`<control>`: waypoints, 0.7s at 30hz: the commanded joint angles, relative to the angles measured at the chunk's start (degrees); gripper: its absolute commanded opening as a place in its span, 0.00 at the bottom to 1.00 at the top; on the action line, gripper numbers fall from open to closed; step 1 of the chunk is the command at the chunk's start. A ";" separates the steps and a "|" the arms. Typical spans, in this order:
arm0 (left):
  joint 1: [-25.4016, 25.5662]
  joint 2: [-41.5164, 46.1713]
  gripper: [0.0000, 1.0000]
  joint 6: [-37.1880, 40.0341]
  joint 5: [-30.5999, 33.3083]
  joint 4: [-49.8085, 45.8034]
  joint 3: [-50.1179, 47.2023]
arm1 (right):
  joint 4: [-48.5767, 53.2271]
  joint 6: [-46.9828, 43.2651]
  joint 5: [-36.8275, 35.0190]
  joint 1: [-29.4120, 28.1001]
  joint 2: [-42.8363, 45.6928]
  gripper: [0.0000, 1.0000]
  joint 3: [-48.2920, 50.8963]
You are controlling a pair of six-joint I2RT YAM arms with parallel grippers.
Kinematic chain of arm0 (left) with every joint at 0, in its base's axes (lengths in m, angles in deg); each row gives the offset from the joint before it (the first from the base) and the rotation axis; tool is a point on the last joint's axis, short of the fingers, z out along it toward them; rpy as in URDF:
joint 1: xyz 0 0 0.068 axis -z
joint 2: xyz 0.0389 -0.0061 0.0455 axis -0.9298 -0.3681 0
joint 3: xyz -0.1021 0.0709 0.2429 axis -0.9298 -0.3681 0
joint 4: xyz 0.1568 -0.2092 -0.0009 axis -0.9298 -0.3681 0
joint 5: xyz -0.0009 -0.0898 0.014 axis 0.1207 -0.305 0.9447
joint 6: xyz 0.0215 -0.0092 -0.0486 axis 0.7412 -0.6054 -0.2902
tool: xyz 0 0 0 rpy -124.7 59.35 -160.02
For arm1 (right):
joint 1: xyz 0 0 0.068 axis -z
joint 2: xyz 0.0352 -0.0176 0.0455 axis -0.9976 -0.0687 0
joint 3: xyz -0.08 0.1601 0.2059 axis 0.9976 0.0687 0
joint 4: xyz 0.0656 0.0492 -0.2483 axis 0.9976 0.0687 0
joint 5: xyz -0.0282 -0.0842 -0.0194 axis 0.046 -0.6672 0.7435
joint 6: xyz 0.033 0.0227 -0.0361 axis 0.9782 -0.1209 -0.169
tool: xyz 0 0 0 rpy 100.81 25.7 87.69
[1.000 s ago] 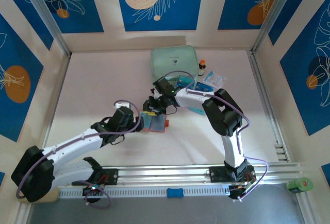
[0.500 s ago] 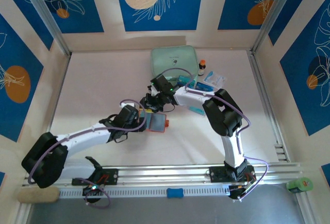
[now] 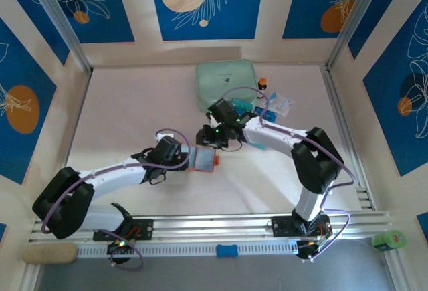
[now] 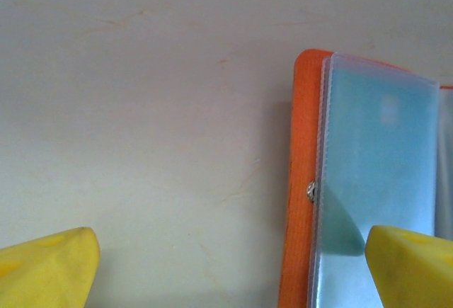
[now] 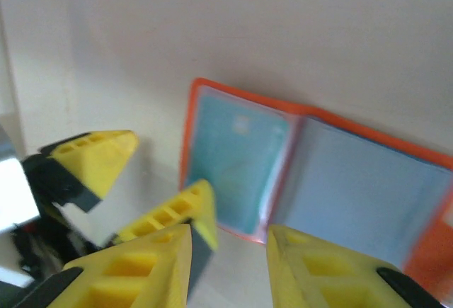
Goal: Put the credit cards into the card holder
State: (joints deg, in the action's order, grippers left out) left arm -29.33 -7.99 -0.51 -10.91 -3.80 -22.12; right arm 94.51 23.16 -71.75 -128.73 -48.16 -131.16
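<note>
Left gripper (image 4: 232,267) stands released and wide, empty, one finger over the desk (image 3: 127,110) and the other over the open orange card holder (image 4: 297,180); we see that holder lying flat near the desk's middle, a teal credit card (image 5: 237,156) inside its clear sleeve; right gripper (image 5: 230,241) hovers by its far side, fingers narrowly parted, grasping nothing.

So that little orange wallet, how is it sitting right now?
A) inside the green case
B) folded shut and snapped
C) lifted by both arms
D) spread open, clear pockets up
D: the card holder lies opened flat on the table, clear sleeves facing up, a teal credit card showing through one.
</note>
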 commanded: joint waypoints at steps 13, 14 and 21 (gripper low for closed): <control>-0.93 1.90 0.96 -1.14 1.07 -1.02 -2.00 | 11.32 -5.59 -18.84 -4.52 -3.26 0.34 2.75; -0.96 2.25 0.96 -1.14 1.12 -1.21 -1.94 | 11.16 -5.61 -19.07 -4.40 -3.52 0.34 2.82; -0.99 5.22 0.96 -1.14 0.40 -2.55 -1.22 | 10.15 -6.40 -20.05 -3.74 -3.12 0.24 4.04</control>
State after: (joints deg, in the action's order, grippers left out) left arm -29.62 -4.58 -0.93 -10.78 -4.49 -23.57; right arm 104.41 17.54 -90.41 -132.87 -51.35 -128.10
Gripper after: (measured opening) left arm 0.963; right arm 0.252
